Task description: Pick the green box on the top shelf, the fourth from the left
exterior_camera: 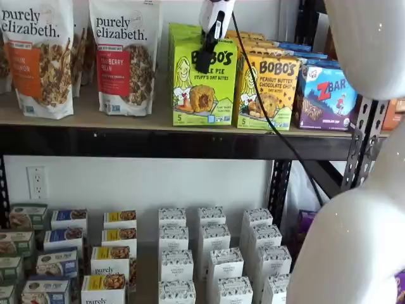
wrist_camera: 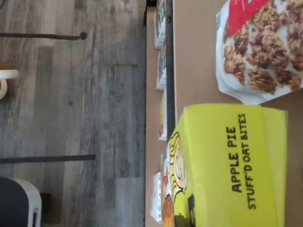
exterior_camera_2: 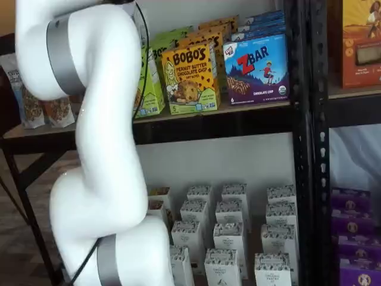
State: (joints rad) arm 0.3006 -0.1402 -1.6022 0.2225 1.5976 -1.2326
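Shelf view shows the pincer hanging before the green box, black fingers together with no gap and nothing held. The box stands upright at the front edge of the top shelf, between a granola bag and the yellow-orange carton just beside it. A light, stiff paperboard carton, I judge — best pinched across its narrow top or sides, gently, since thin walls dent. Tan shelf board; grey plank floor below.
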